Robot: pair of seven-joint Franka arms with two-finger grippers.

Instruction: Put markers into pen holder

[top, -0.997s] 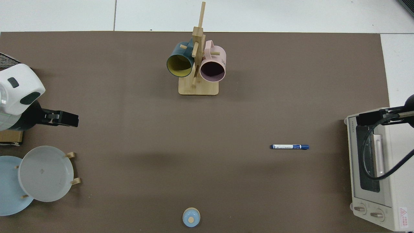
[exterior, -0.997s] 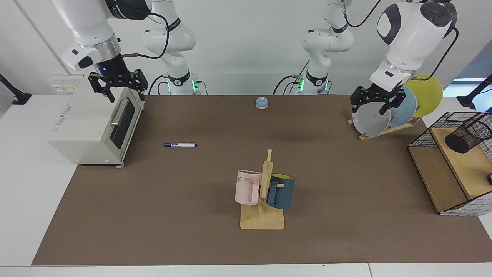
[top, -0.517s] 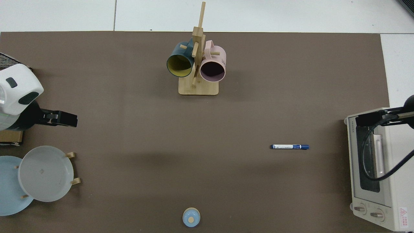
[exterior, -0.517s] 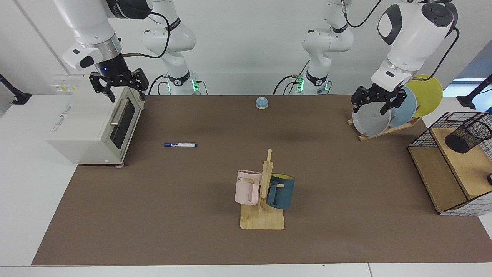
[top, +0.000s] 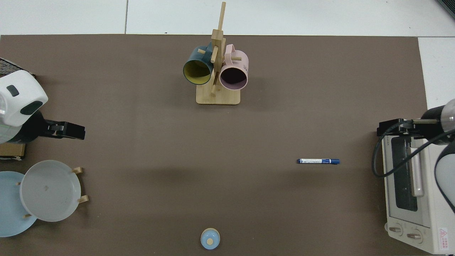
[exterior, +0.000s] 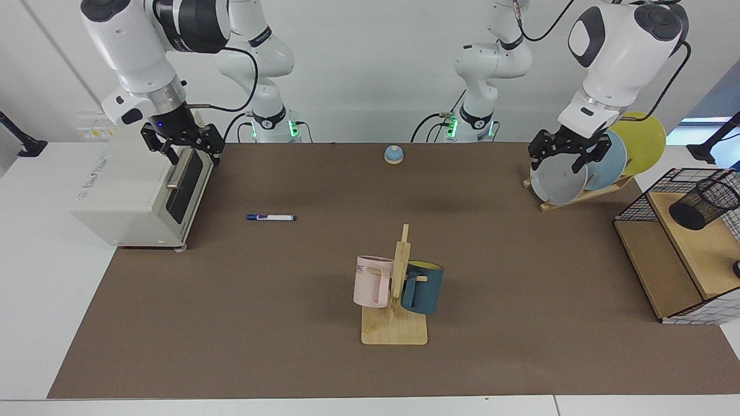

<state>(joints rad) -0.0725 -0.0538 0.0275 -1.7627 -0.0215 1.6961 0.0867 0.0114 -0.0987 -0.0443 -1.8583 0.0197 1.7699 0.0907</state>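
Markers number just one in the facing view: a single marker (exterior: pixel 271 217) lies flat on the brown mat (exterior: pixel 289 346), towards the mat's oven-side edge, its long axis parallel to the mat's far edge, its longer dark-blue end towards the oven (exterior: pixel 139 190). The right gripper (exterior: pixel 184 149) hangs above the oven's front top edge, fingers spread and empty, well apart from the marker. The left gripper (exterior: pixel 566 156), fingers also spread and empty, hovers in front of the plates (exterior: pixel 558 179) in their rack at the mat's far corner. The holder (exterior: pixel 704 203) stands upright on a wooden shelf of the wire basket (exterior: pixel 636 202), off the mat's opposite edge; the basket is cut off by the picture's edge. Mugs (exterior: pixel 399 283) hang on a wooden stand near the mat's near edge, and a small blue knob (exterior: pixel 393 154) sits at the far edge.

From the top view, the marker (top: pixel 318 161) lies lengthwise along the mat (top: pixel 142 142), beside the oven (top: pixel 412 192). The right gripper (top: pixel 391 128) shows only as a dark block at the oven's corner, its fingers hard to make out. The left gripper (top: pixel 71 131) juts over the mat's opposite edge, its arm cut off. The holder is out of sight here; only a sliver of basket (top: pixel 9 66) shows.
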